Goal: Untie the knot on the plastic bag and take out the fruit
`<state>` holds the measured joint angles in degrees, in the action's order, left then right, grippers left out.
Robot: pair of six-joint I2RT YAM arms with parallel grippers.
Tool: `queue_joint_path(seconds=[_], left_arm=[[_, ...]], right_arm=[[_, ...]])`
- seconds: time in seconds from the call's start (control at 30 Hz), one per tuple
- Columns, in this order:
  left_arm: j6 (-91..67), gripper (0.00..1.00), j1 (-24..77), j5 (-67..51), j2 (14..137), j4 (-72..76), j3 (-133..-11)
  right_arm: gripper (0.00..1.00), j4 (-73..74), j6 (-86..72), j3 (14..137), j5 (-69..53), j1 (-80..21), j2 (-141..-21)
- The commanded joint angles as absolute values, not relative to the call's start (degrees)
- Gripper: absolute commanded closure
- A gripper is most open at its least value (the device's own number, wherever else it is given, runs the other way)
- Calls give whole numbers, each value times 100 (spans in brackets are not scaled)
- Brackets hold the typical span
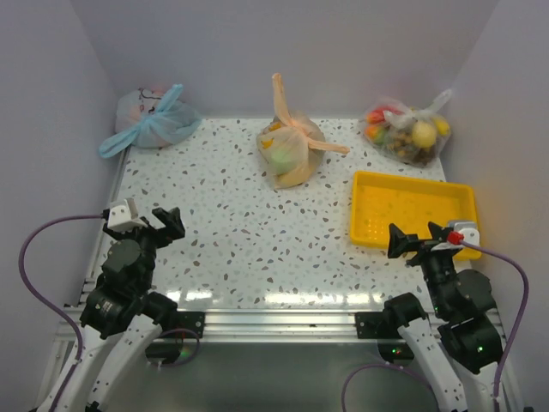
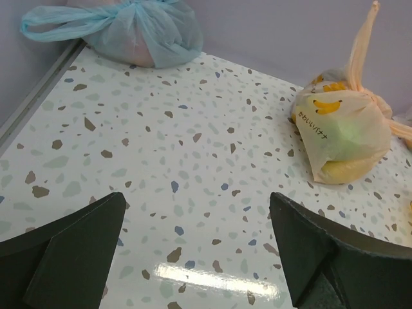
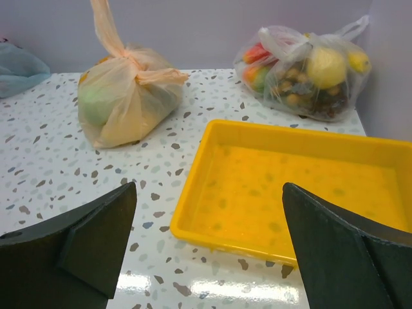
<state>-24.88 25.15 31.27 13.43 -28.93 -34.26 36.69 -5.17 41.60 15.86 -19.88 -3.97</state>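
Left gripper (image 2: 196, 199) and right gripper (image 3: 209, 190), black, both gape empty. Three bags lie beyond: thin light blue plastic bag (image 2: 138, 32), translucent orange banana-print bag (image 2: 341, 138) (lettered), clear colourless bag (image 3: 302, 71). One yellow plastic tray (image 3: 290, 187).

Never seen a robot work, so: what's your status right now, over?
Left fingers open, right fingers open, both empty. Blue bag in far left corner, knot tied. Orange bag mid-table, not blocking.

Enclosure: plain pale lavender walls (image 1: 283, 51) at back, left and right, closing in the desk (image 1: 232, 245). Top is white terrazzo pattern with grey, brown and blue flecks. Surface glossy; overhead light glares in a streak along the near edge. Silver metal rail (image 1: 274, 324) runs along that edge.
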Motion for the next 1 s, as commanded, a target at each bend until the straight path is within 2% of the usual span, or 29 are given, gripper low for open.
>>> queue_joint_path(seconds=[0.0,0.23,0.43,0.63,0.83,0.97], left_arm=[[-2461,0,2487,3120,1433,-2628,-3437],[-2636,0,2487,3173,1748,-2698,-3480],[-3093,0,2487,3138,2714,-2663,-3717],[-3533,0,2399,2856,5253,-2479,-4674],[-3682,0,1162,1337,7203,-1594,-5457],[-3674,0,591,1563,7953,-924,-6019]], right_arm=[[1,3691,-536,4166,1591,-2004,-457],[1,3691,-562,4122,1801,-2004,-211],[1,3779,-554,4166,1846,-2004,-404],[1,3814,-527,4201,1688,-2004,-589],[1,3814,-501,4210,1573,-1995,-580],[1,3814,-510,4201,1599,-1995,-545]])
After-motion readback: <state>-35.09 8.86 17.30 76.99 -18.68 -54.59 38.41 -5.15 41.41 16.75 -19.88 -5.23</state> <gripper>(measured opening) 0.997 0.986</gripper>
